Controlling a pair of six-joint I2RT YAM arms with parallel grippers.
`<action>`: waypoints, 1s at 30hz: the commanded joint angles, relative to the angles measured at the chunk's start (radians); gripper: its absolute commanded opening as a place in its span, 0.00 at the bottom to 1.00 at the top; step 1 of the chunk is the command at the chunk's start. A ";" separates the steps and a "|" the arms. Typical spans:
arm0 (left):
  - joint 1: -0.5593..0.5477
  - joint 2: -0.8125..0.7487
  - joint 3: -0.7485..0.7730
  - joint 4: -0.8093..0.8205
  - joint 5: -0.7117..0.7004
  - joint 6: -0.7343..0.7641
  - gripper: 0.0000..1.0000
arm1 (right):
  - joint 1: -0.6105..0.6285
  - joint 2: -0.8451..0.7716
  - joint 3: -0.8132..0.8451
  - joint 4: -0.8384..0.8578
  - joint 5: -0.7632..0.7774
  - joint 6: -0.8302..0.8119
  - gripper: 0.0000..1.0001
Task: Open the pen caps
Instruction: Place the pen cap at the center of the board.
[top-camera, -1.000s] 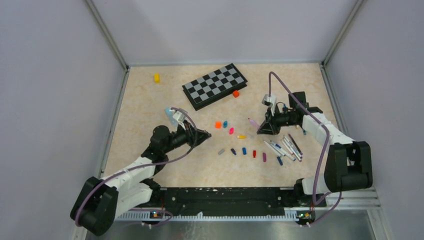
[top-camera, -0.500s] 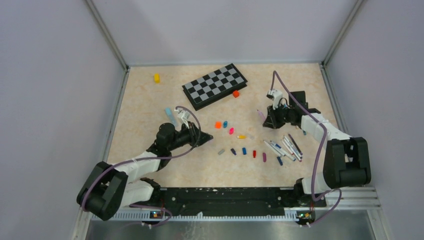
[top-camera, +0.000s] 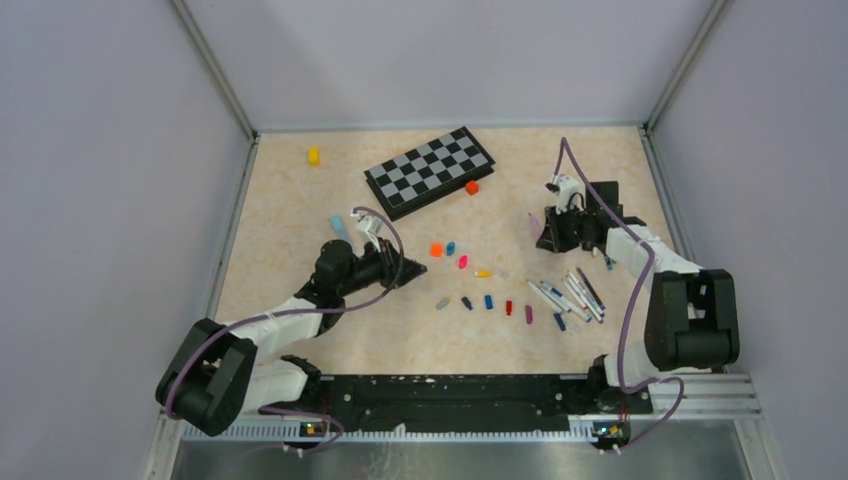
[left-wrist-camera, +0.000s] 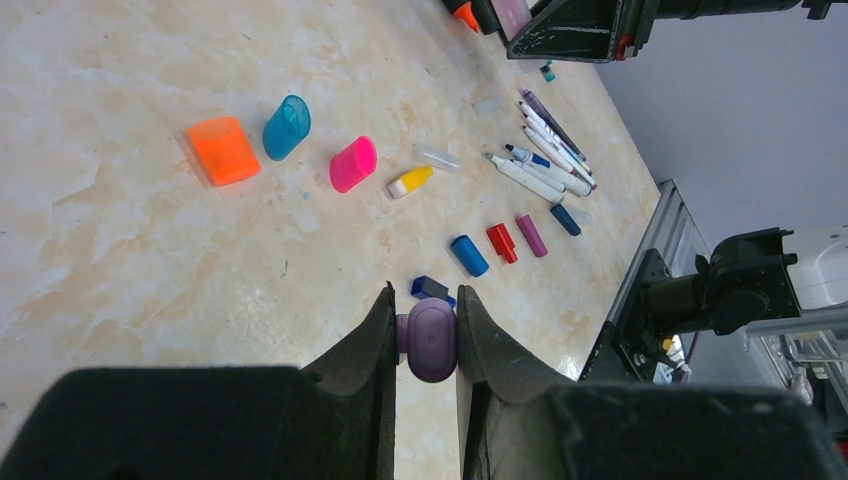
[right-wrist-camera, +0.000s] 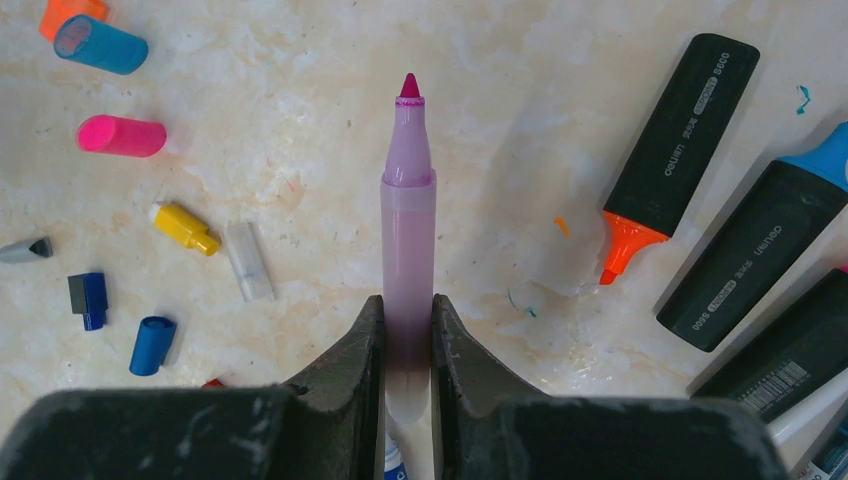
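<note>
Over the surface (top-camera: 300, 210) the right arm has swung away from the left. The right claw (right-wrist-camera: 407, 308), clenched on the bared purple pen (right-wrist-camera: 408, 190), has drawn back toward the highlighters (right-wrist-camera: 680, 150). The left claw (left-wrist-camera: 425, 300), pinching the purple cap (left-wrist-camera: 431, 342), has sunk toward the loose caps (left-wrist-camera: 470, 255). This pen looks opened, and both pieces await setting down.

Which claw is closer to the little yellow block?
Left. The left gripper is nearer the bases and right of the yellow block; the right gripper is far right, beyond the chessboard.
</note>
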 joint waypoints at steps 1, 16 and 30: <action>0.001 0.007 0.049 0.011 -0.017 0.027 0.00 | -0.017 0.020 0.014 0.027 -0.016 0.022 0.07; 0.000 0.116 0.140 -0.114 -0.052 0.012 0.00 | -0.023 0.045 0.027 0.020 -0.077 0.027 0.08; 0.001 0.269 0.264 -0.215 -0.093 0.001 0.00 | -0.032 0.053 0.038 0.015 -0.113 0.037 0.08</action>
